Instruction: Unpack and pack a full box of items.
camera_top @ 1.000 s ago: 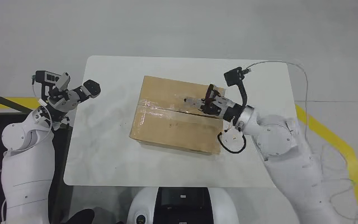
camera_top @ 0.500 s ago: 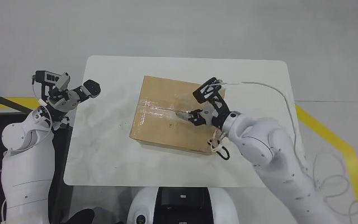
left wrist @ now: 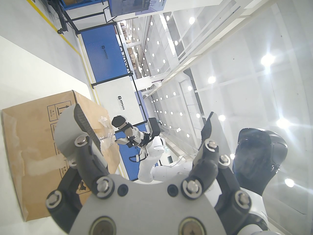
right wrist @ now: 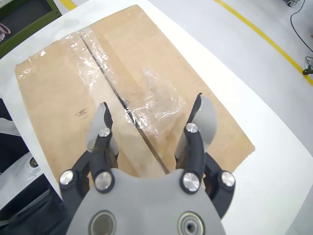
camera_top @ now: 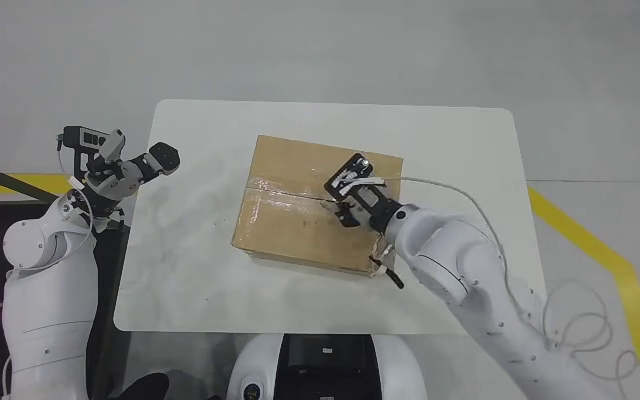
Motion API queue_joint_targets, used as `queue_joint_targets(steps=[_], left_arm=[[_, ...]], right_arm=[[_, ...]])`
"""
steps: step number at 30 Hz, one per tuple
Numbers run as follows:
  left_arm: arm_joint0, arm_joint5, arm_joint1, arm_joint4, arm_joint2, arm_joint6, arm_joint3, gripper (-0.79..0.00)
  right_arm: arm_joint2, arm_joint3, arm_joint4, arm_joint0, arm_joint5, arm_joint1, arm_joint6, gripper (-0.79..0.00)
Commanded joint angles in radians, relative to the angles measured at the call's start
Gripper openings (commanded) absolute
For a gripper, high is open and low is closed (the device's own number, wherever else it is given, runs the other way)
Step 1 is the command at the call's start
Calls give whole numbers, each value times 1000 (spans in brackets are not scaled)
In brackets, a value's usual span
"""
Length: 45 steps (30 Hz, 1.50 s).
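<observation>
A closed brown cardboard box sits in the middle of the white table, its top seam covered with clear tape. A crumpled, partly lifted piece of that tape lies near the seam. My right gripper hovers open just above the box top, its fingers straddling the seam and the loose tape, holding nothing. In the top view it sits over the box's right half. My left gripper is raised at the table's left edge, open and empty; its own view shows it with the box beyond.
The table's front strip and right side are bare. A thin cable trails from the right wrist over the table's right part. A green-framed cart stands off the table beyond the box in the right wrist view.
My right arm came lower over the box, the gripper staying near the middle seam and turning. The left arm stayed still.
</observation>
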Motion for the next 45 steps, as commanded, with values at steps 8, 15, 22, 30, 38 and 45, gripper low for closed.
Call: queue_joint_targets(steps=[8, 15, 22, 30, 38, 45], left_arm=[[0, 0, 0, 0, 0, 0, 0, 0], [0, 0, 0, 0, 0, 0, 0, 0], [0, 0, 0, 0, 0, 0, 0, 0], [0, 0, 0, 0, 0, 0, 0, 0], [0, 0, 0, 0, 0, 0, 0, 0], [0, 0, 0, 0, 0, 0, 0, 0]], right_arm=[[-17, -2, -113, 8, -41, -2, 50, -397], [-25, -7, -208, 3, -38, -6, 46, -443], [-35, -2, -267, 4, -44, -13, 42, -453], [-29, 0, -324, -4, 16, -24, 27, -480], [16, -3, -202, -32, 77, -37, 25, -499], [85, 0, -15, -48, 113, -46, 19, -499]])
